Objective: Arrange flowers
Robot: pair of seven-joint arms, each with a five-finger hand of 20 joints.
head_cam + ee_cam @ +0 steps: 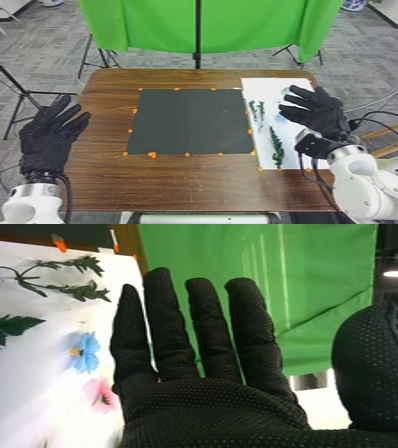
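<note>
Step, as judged: first pick. Right hand point(313, 109) over the white sheet point(258, 86), fingers apart, grasping nothing. Blue flower point(89, 352) and pink flower point(106, 395) lie near it on the sheet; long green sprig point(277, 145) nearer the robot than that hand. Next: lower and pinch one piece (thin stems, probably fiddly). Edges: table's right edge close by the right hand. Open room: leftward, over the dark mat point(191, 121). Left hand point(53, 136) beyond it, fingers loosely spread.
</note>
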